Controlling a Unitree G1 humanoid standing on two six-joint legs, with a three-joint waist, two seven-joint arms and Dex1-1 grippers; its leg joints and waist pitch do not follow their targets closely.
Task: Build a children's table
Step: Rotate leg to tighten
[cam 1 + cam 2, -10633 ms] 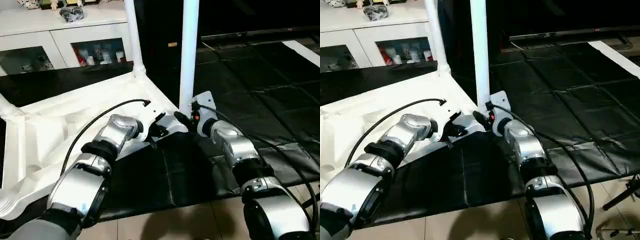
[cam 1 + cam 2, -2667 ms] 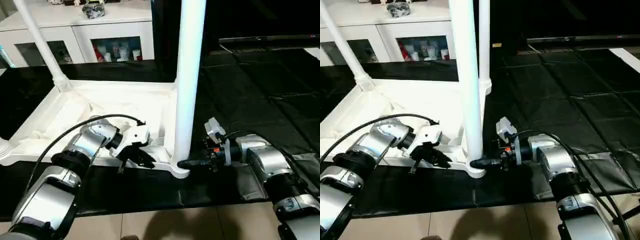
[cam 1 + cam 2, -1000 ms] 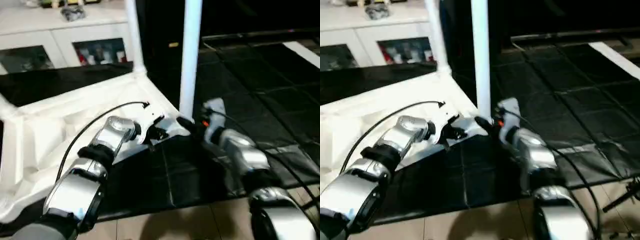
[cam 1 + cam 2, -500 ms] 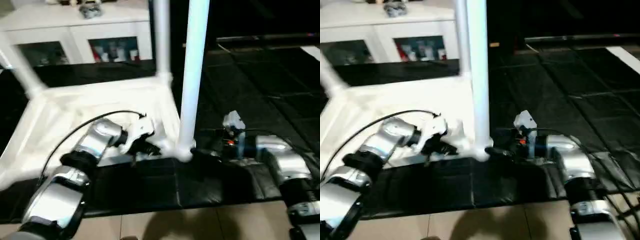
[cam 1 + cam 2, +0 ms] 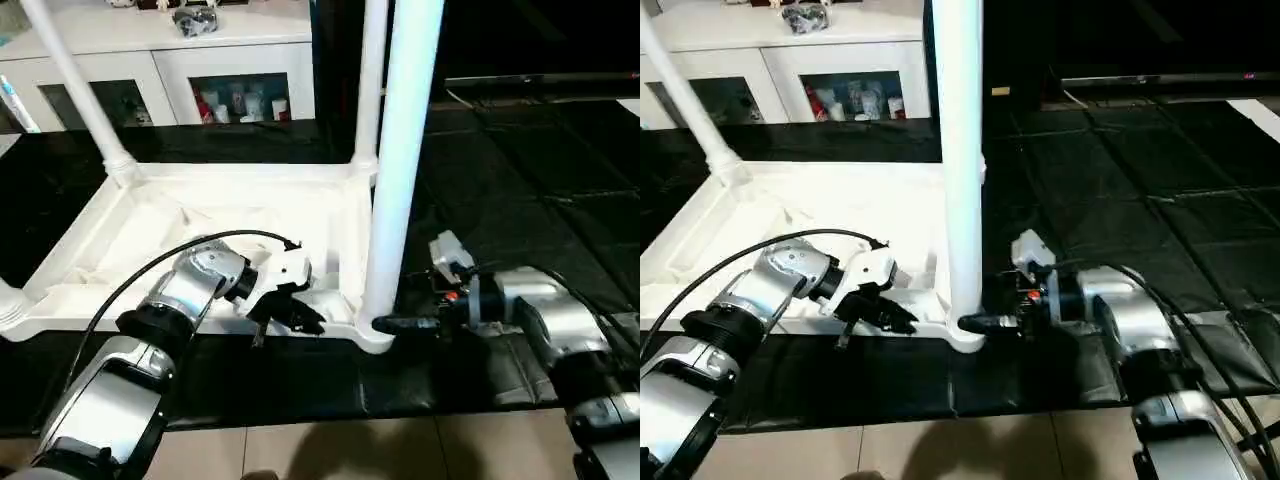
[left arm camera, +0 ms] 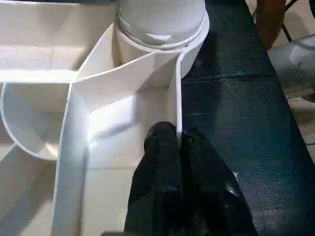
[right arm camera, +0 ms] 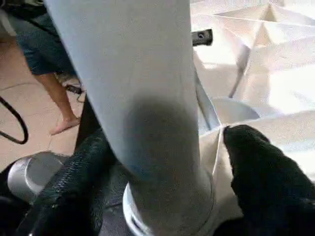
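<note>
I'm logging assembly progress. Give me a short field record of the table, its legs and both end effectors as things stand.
table top: upside down on the black mat, ribbed underside up
legs: four upright in corner sockets, near leg, far legs and
left end effector: shut on the table top's rim wall
right end effector: fingers either side of the near leg's base, at its socket
backdrop: white cabinet

You are working under bright overhead room light. The white table top is glaring in places, washing out its rib detail, while the black floor mat is absorbing light and reading nearly featureless. In the right wrist view the near leg is showing soft, out of focus, with a dark shadow patch low on it.
</note>
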